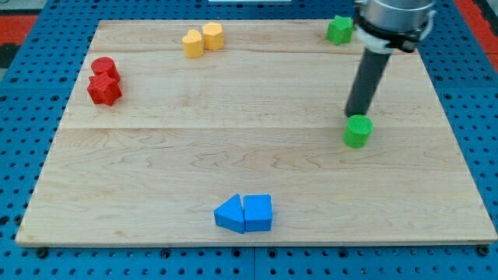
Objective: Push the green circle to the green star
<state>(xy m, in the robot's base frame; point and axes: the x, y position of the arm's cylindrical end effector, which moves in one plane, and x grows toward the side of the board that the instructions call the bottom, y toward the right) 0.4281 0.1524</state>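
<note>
While the dark rod comes down from the view's top right, my tip [355, 115] sits at the top edge of the green circle, a short round green block [358, 131], touching it or just shy of it; the view does not settle which. This arm carries no hand, only the rod, so nothing opens or clamps. That green circle stands upright on the pale wooden worktop [194, 163], with a flat round top and a bright, even green all over. The green star block [339, 29] lies well apart from the circle, towards the view's top and slightly left of it, near the worktop's far edge. Counted by colour, eight blocks show: two green, two yellow, two red, two blue. From the green circle, the yellow pair [202, 39] sits far to the upper left, the red pair [103, 80] farther left still, and the blue pair [244, 213] to the lower left, each pair touching.
</note>
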